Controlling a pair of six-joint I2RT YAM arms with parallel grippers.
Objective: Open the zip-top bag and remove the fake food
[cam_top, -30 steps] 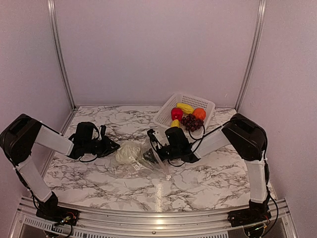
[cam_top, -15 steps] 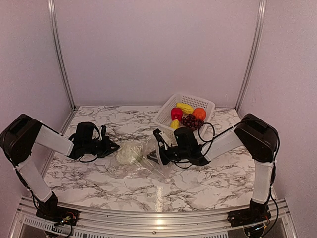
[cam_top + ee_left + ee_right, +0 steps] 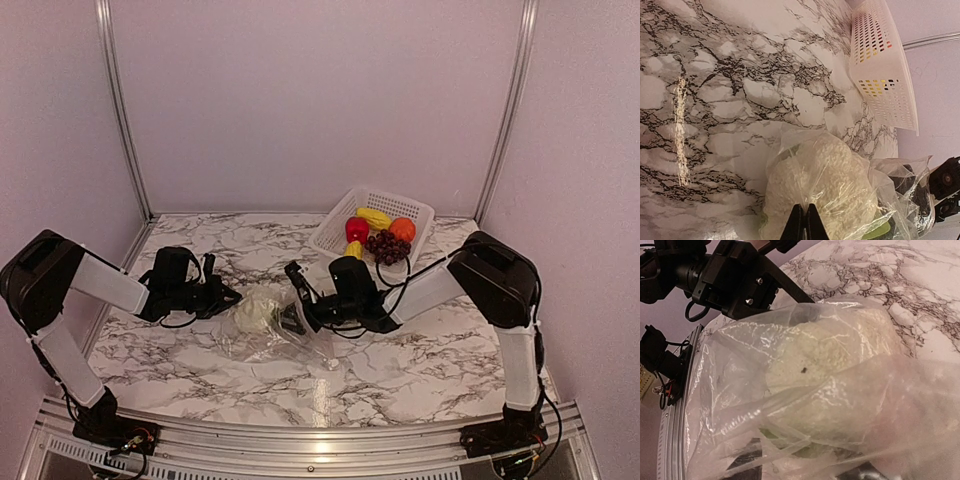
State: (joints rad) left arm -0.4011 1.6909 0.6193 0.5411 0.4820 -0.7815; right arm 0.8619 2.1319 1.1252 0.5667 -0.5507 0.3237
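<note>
A table top (image 3: 180,352) with a white and grey marble pattern is lying at the bottom of a small booth. Plain pale pinkish walls are standing around it: a back wall (image 3: 310,100), a left wall (image 3: 50,120) and a right wall (image 3: 590,150). Two thin silver posts, a left post (image 3: 120,110) and a right post (image 3: 508,110), are running up the back corners. A silver metal rail (image 3: 300,442) is lying along the near edge of the table. Light is bouncing off the marble and making a bright spot (image 3: 322,385) near the front. In the left wrist view it is showing as a long bright streak (image 3: 680,130).
</note>
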